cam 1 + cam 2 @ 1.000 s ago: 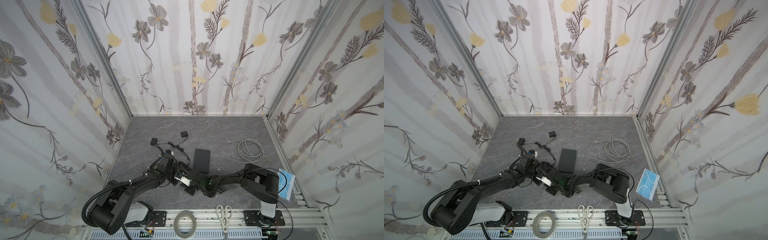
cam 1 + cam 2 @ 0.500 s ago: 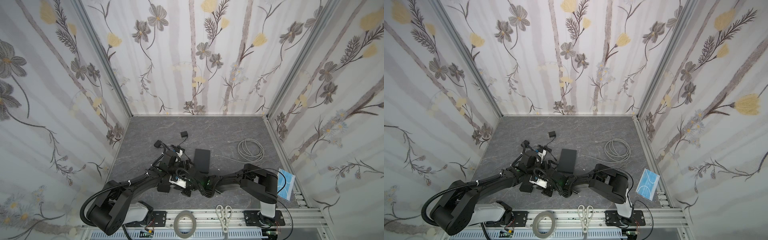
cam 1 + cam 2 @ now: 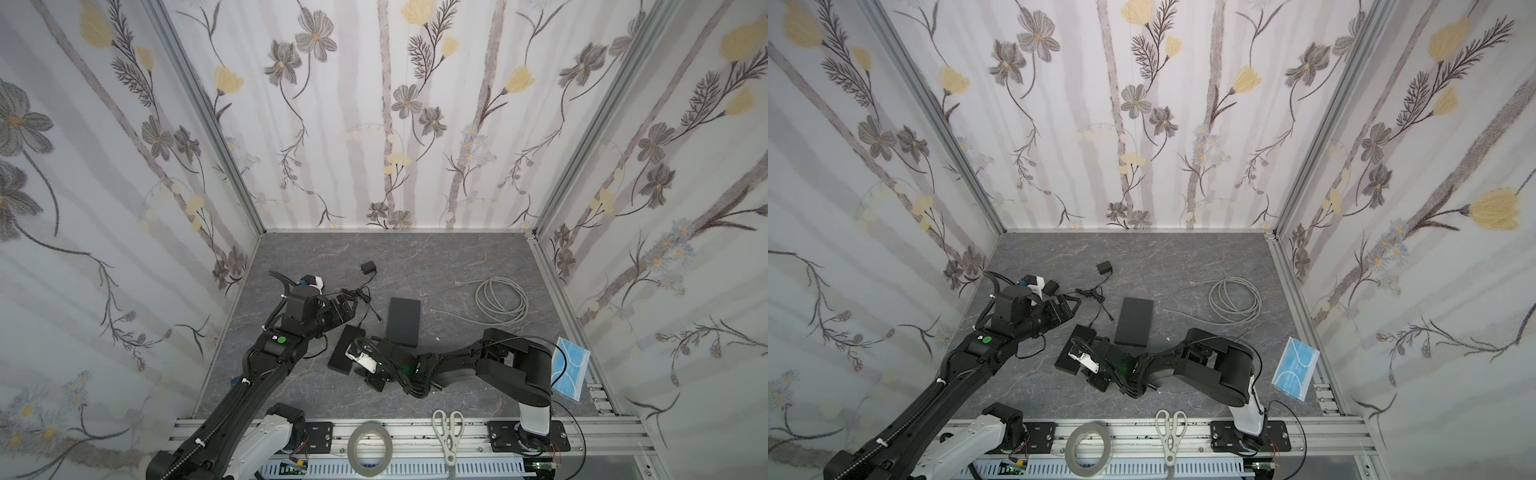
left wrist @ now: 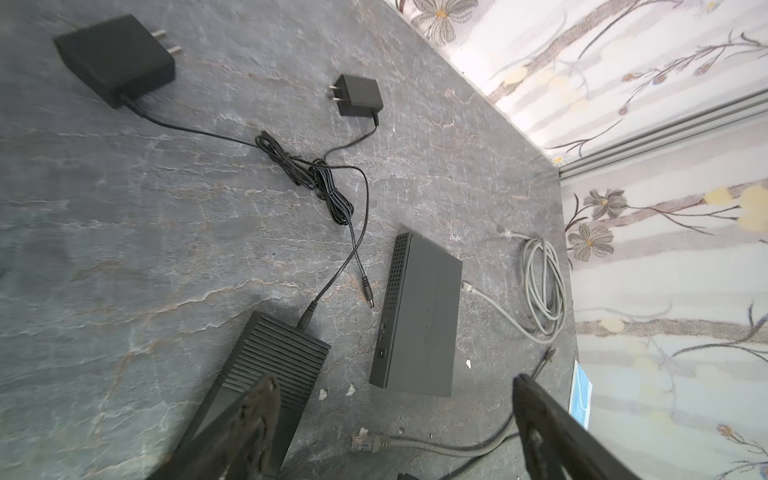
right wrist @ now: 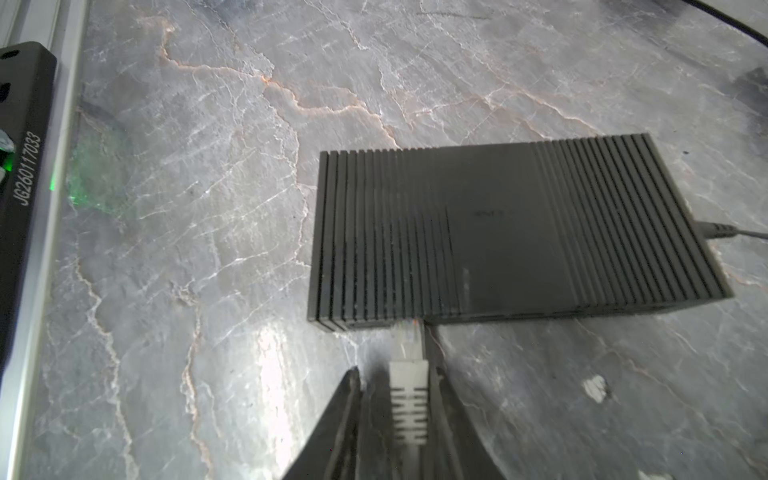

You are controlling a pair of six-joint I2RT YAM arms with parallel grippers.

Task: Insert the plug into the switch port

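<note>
**A:** So, where does the plug [image 5: 409, 357] sit against the right tool [image 5: 395, 376]?

**B:** Between its 2 fingers [image 5: 332, 419]. The gray ribbed boot lies along the gap. The clear tip pokes out ahead and meets the near long side of the ribbed black switch [image 5: 498, 232], close to 1 end. How deep it goes into a port I cannot tell.

**A:** Is that tool squeezing it?

**B:** No. The jaws stand slightly parted, and a sliver of desk [image 5: 187, 208] shows between 1 finger and the boot.

**A:** And the left tool [image 4: 392, 380]?

**B:** Spread wide, with nothing between its fingers. It is near the switch's other end, well apart from the plug.

**A:** Do the top views help?

**B:** Little. In both top views the right tool covers the switch's edge, so the plug is hidden. Only the right wrist view shows the tip meeting the side face.

**A:** What does the left wrist view add?

**B:** It shows a power lead [image 4: 332, 274] seated in the switch's short end. It also shows a large adapter [image 4: 116, 58], a small adapter [image 4: 357, 95], a smooth black box [image 4: 419, 320] just beside the switch and a gray coil [image 4: 544, 282] beyond. A loose gray connector [image 4: 370, 442] lies near the switch too. Whether it is the same plug I cannot tell.
</note>
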